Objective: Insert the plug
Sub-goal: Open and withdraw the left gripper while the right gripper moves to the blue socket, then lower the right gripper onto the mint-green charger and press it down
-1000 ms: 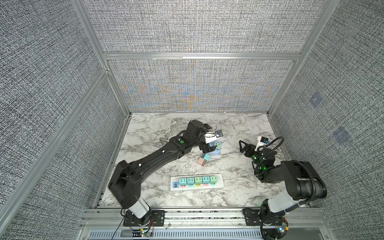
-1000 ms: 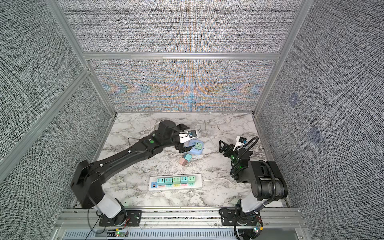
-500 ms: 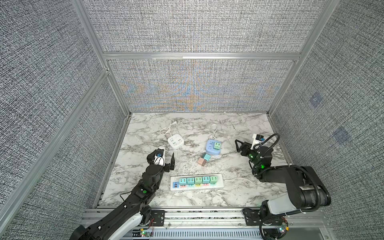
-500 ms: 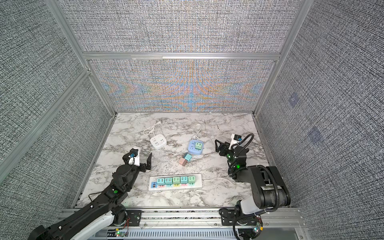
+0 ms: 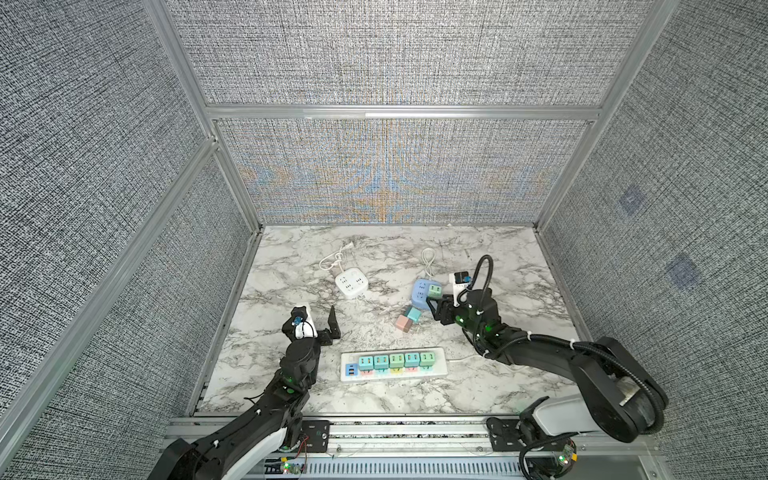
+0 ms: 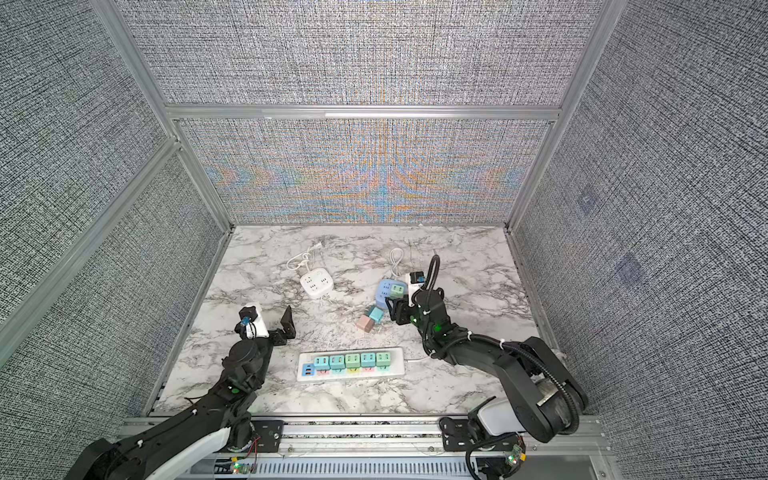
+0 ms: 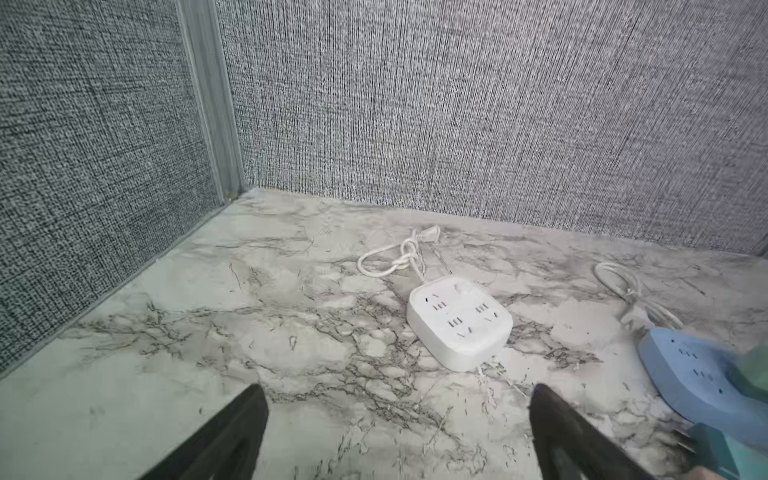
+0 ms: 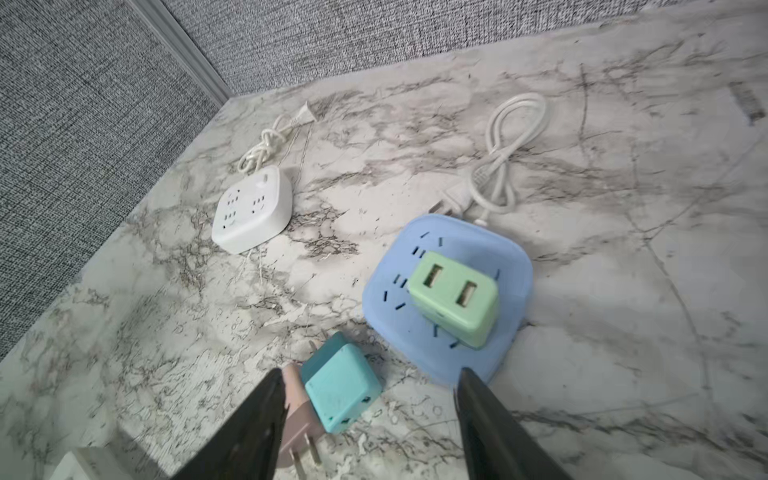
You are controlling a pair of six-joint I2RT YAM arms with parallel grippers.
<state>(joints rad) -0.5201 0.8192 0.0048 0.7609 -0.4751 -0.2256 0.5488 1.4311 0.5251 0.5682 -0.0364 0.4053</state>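
Plug [image 8: 338,388], teal, lies loose near the centre of the desk [image 5: 291,270], touching a pink plug [image 8: 299,415]; not yet lifted. Right tool [image 8: 370,374] straddles it, half spread, pinching nothing. Left tool [image 7: 397,387] is spread wide and empty at 8 o'clock.

Done: strip [image 5: 438,368] at 6 o'clock is full; green plug [image 8: 455,297] sits in the blue socket [image 8: 511,266].

Left: grasp, insert.

Room: blue socket crowds the plug at 1 o'clock. White socket [image 5: 351,284] at 11 o'clock stands clear; walls well apart.

1. Right gripper [image 8: 370,370] jaws apart, either side of a teal plug [image 8: 340,395] lying against a pink plug [image 8: 297,419].
2. Just beyond, a green plug [image 8: 455,297] sits in the blue socket block [image 8: 390,316].
3. Farther left, there's a white socket block [image 8: 251,210].
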